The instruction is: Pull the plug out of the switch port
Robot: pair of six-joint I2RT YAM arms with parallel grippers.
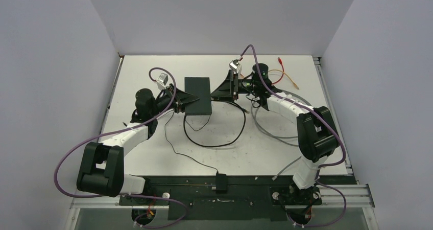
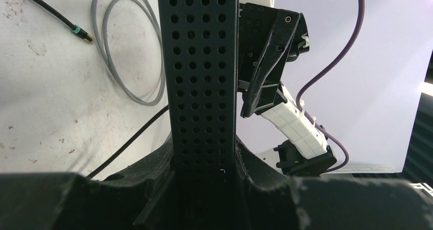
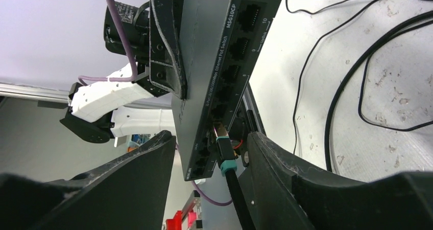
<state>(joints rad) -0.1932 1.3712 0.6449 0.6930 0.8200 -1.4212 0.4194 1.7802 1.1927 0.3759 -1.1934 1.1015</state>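
Top external view shows the switch (image 1: pixel 198 93) over the far middle of the white table (image 1: pixel 255 153), between the two arms. The left gripper (image 1: pixel 179 103) meets its left edge and the right gripper (image 1: pixel 220 92) reaches in at its right edge. A black cable (image 1: pixel 219 145) loops across the table in front of the switch. A grey cable (image 1: pixel 265 130) lies to the right, under the right arm.

The left wrist view shows the left gripper clamped on the switch. The box's perforated side (image 2: pixel 201 76) rises straight up from between its two fingers (image 2: pixel 153 189).

The right wrist view looks along the row of ports. The plug (image 3: pixel 224 151), with a teal boot, sits in a port in the lower part of that row. Its black cable runs down toward the camera. The right gripper's fingers (image 3: pixel 148 179) stand partly apart, one on each side of the plug and the edge of the switch. Whether they press on the plug cannot be told. The switch is held well above the table.
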